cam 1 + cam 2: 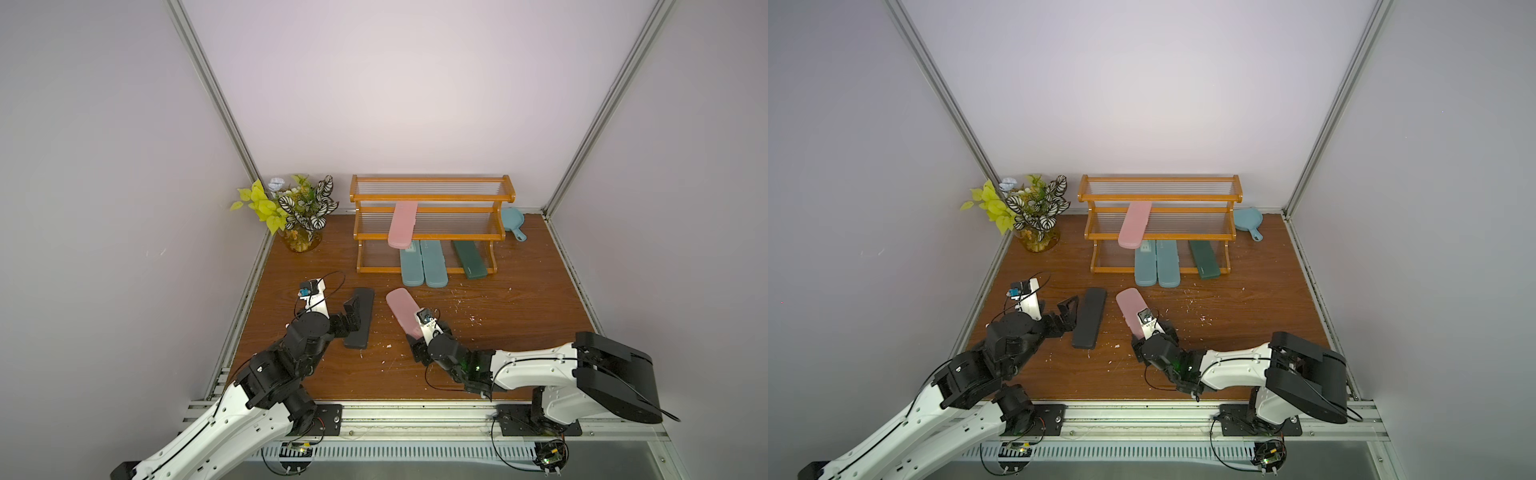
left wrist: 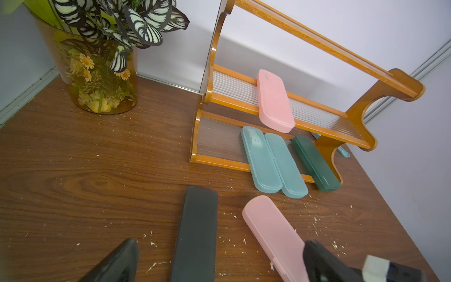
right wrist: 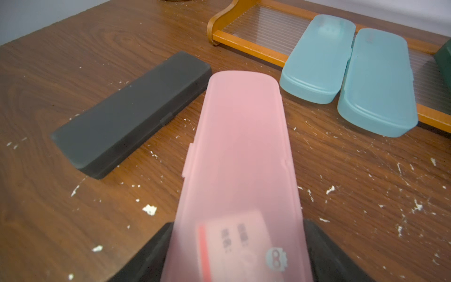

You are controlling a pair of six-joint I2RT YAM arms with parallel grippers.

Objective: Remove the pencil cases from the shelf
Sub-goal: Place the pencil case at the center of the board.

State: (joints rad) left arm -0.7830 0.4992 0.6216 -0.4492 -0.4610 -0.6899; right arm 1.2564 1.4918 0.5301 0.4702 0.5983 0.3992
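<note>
The orange-brown shelf (image 1: pixel 432 195) stands at the back of the table. A pale pink pencil case (image 1: pixel 402 224) lies across its middle tier and overhangs the front. On the bottom tier, sticking out forward, are two teal cases (image 1: pixel 411 264) (image 1: pixel 433 264) and a dark green one (image 1: pixel 469 259). A black case (image 1: pixel 359 318) lies flat on the table. My left gripper (image 2: pixel 219 262) is open high above it, not gripping it. My right gripper (image 3: pixel 238 258) is shut on the near end of a second pink case (image 3: pixel 241 136), which points toward the shelf.
A glass vase of leaves and flowers (image 1: pixel 299 237) fills the back left corner. A small blue handled pan (image 1: pixel 512 220) lies right of the shelf. White crumbs (image 1: pixel 471 319) are scattered over the wooden table. Walls close in on three sides.
</note>
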